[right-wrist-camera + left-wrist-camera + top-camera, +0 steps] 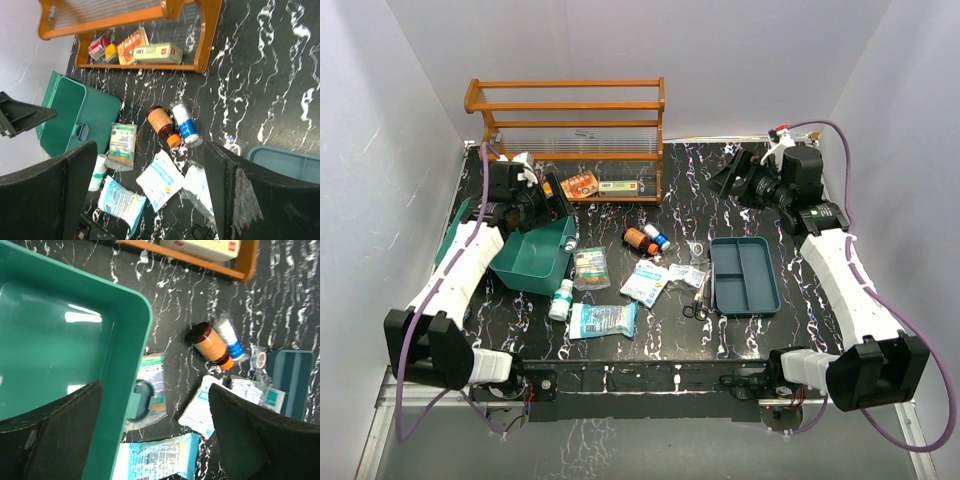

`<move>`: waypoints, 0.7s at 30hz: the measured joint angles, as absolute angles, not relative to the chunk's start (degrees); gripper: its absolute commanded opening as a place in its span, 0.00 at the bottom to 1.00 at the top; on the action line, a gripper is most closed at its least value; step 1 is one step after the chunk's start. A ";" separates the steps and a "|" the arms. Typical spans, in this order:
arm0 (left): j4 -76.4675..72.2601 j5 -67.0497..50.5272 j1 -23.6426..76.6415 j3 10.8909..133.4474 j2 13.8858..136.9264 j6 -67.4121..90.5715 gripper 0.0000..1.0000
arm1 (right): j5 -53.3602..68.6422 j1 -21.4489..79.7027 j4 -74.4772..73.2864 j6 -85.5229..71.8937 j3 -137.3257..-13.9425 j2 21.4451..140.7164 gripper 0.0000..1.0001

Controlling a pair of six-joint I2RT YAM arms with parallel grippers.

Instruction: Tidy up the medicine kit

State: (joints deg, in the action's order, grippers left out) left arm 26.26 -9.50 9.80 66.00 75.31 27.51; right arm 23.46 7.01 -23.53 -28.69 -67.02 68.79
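The medicine kit's teal box [533,262] lies open at the table's left, with nothing showing inside it [60,340]. Its darker compartmented insert tray [745,290] sits apart at centre right. My left gripper [552,205] hangs over the box's right rim and is open [155,390]. One finger [55,435] is above the box's interior and the other [260,440] is above the table. Over the back right, my right gripper [732,178] is raised and open [150,145] with nothing between its fingers. The box [75,115] also shows in the right wrist view.
Loose between box and tray are a brown bottle [638,240], a blue-white bottle [657,237], white packets [645,283], a blue wipes pack [603,320], a small white bottle [561,300], a gauze pack [590,268] and scissors [698,305]. An orange wooden rack [570,105] holding boxes stands at the back.
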 measured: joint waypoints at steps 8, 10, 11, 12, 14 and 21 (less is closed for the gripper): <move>23.92 -8.99 9.82 66.06 85.82 25.65 0.57 | 26.15 7.11 -20.45 -31.11 -64.71 72.71 0.80; 22.65 -9.02 9.89 66.06 88.12 24.08 0.51 | 26.52 7.18 -20.01 -31.42 -64.69 73.52 0.79; 22.13 -9.02 9.96 66.06 88.92 23.20 0.48 | 26.59 7.29 -19.64 -31.55 -64.69 73.93 0.79; 21.63 -9.02 10.07 66.06 89.56 22.35 0.46 | 26.65 7.40 -19.35 -31.59 -64.69 74.28 0.79; 20.64 -8.97 10.39 66.06 90.39 20.47 0.41 | 26.76 7.44 -19.00 -31.59 -64.60 74.83 0.78; 18.83 -9.34 13.04 66.17 91.20 15.68 0.32 | 26.74 7.88 -18.44 -31.62 -63.05 75.16 0.77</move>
